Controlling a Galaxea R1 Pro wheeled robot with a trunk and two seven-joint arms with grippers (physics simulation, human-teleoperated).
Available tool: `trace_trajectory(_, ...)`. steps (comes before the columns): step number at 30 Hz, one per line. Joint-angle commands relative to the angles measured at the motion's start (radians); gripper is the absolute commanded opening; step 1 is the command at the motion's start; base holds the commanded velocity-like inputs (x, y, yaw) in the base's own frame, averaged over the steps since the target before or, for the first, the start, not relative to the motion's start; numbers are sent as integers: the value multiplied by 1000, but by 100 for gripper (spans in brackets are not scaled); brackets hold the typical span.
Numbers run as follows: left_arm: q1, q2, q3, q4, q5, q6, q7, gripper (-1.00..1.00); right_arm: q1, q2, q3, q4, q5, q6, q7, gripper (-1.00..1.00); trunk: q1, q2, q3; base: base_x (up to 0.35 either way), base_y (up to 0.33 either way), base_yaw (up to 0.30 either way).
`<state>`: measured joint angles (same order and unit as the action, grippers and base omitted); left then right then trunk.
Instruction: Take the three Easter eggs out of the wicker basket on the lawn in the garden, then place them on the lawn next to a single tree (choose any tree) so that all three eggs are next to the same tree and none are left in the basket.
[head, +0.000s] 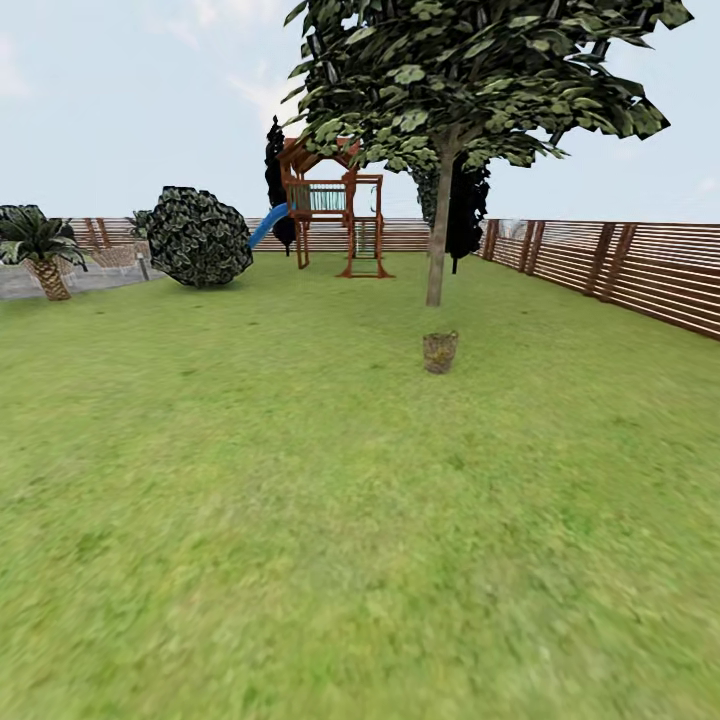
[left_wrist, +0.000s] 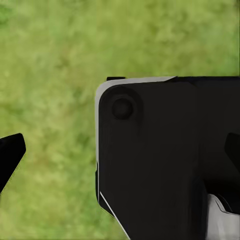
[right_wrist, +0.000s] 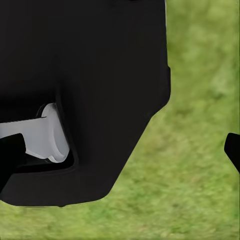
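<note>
In the left wrist view the robot's body (left_wrist: 160, 160) is a large matte black housing with rounded corners, a thin pale grey edge along its top and side, and a round recessed screw-like dimple (left_wrist: 122, 107). A light grey cylindrical part (right_wrist: 47, 132) sits in a recess of the black housing in the right wrist view. Black fingertips (right_wrist: 233, 149) are pointed.

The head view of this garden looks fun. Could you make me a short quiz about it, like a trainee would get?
1. True or false: the wicker basket stands on the lawn, nearer to the camera than the trunk of the tree.
2. Which of these has a blue slide? A) the fence B) the play tower C) the round bush
3. Fill in: along the right side of the garden runs a brown slatted ____.

Key: 1 true; 2 B, the play tower; 3 fence.
</note>
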<state>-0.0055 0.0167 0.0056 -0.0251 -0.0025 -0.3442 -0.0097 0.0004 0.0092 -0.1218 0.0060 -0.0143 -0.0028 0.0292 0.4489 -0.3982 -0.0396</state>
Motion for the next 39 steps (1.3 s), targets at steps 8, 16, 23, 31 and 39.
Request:
trace_trajectory(8, -1, 0, 1, 1, 0, -3, -1, 100, 0, 0, -8, 0, -2, 0, 3, 100, 1, -2, -2, 334, 0, 1)
trace_trajectory(16, -1, 0, 1, 1, 1, -4, -1, 100, 0, 0, -8, 0, -3, 0, 3, 100, 1, -2, -2, 335, 0, 0)
trace_trajectory(23, -1, 0, 1, 1, 1, -4, -1, 100, 0, 0, -8, 0, -3, 0, 3, 100, 1, -2, -2, 336, 0, 0)
trace_trajectory(31, -1, 0, 1, 1, 1, -4, -1, 100, 0, 0, -7, 0, -3, 0, 3, 100, 1, -2, -2, 336, 0, 0)
trace_trajectory(39, -1, 0, 1, 1, 1, -4, -1, 100, 0, 0, -8, 0, -3, 0, 3, 100, 1, -2, -2, 336, 0, 0)
